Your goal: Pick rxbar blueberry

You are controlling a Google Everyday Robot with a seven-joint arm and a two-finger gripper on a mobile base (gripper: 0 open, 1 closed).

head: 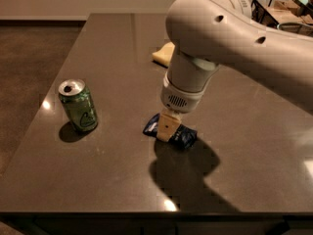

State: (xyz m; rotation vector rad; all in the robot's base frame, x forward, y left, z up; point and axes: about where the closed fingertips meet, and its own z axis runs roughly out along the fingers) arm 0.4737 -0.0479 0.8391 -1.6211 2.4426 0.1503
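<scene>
The rxbar blueberry (pixel 185 136) is a dark blue crinkly wrapper lying flat on the dark table (pixel 112 180), near the front middle. My gripper (pixel 167 128) comes straight down from the big white arm (pixel 234 38) and stands right at the bar, covering its middle. The bar's two ends stick out to the left and right of it. The bar rests on the table.
A green soda can (pixel 78 105) stands upright to the left of the bar. A pale yellow sponge (pixel 164 54) lies farther back, partly behind the arm. A black wire basket (pixel 281 13) sits at the far right. The table's front edge is close below.
</scene>
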